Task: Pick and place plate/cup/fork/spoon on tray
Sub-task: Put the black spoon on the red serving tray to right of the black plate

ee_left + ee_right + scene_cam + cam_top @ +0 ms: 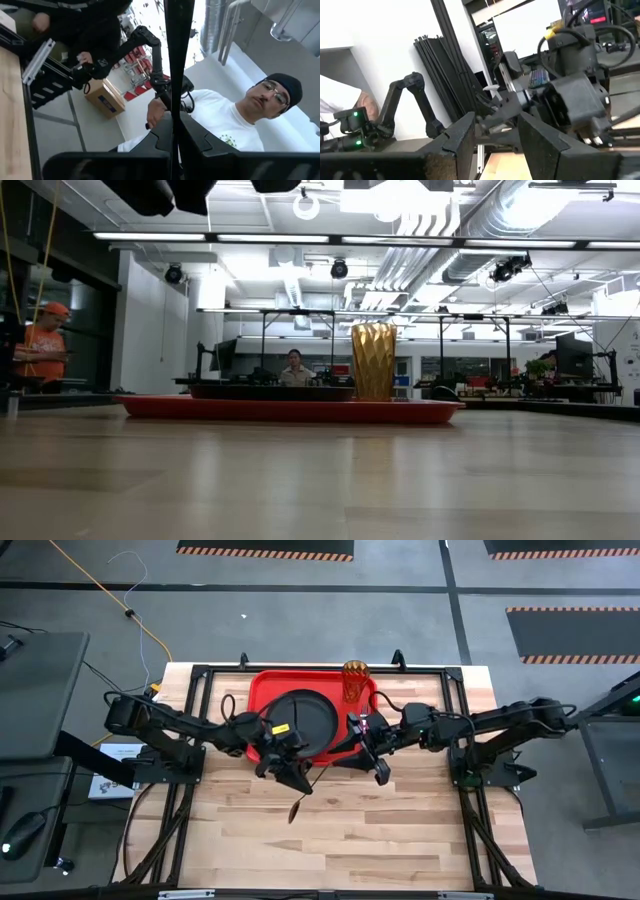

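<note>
The red tray (pixel 258 690) lies at the table's far middle. The black plate (pixel 305 715) rests on it, and the amber cup (pixel 355 682) stands upright at its far right corner; cup (pixel 374 362) and tray (pixel 290 409) also show in the low view. My left gripper (pixel 300 782) is near the tray's near edge, high above the table, shut on the dark spoon (pixel 300 802). My right gripper (pixel 380 772) is open and empty just right of it. A small pinkish thing (pixel 364 724) by the right arm may be the fork. My left gripper pinches the spoon's thin handle (pixel 172 117) between its two fingers. The fingers slant from the tray toward the table's near right. The spoon is lifted clear of the table, and its oval bowl (pixel 293 813) points toward the near edge.
Bare wood (pixel 400 840) stretches from the tray to the near edge. A black frame (pixel 455 690) runs around the table's sides. A person in a white shirt (pixel 235 130) and others (pixel 40 340) are in the room beyond the table.
</note>
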You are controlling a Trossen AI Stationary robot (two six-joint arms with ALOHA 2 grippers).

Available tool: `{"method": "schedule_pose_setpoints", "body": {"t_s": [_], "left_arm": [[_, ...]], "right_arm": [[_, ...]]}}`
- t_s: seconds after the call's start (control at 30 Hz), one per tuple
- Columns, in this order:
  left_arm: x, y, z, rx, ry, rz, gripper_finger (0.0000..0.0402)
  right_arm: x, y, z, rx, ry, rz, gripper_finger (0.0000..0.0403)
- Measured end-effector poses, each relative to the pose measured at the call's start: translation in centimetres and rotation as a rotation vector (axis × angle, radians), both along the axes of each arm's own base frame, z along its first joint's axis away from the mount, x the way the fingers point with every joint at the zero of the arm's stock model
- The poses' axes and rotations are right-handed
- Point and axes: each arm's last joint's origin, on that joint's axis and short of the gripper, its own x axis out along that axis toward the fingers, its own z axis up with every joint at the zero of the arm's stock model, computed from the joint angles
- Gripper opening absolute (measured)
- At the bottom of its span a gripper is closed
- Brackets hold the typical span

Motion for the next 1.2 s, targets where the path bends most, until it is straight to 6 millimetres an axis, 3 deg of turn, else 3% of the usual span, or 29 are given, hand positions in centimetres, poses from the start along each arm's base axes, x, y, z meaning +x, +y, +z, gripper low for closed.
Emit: {"method": "schedule_pose_setpoints", "body": {"t_s": [0.77,1.2], "left_arm": [[0.7,2.0,-0.6,0.035,-0.025,0.141,0.0001],[0.8,2.0,-0.9,0.03,-0.014,0.15,0.0001]], "right_arm": [[0.0,0.2,-0.1,-0.007,0.023,0.041,0.0138],[0.0,0.2,-0.3,0.0,0.047,0.043,0.0032]]}}
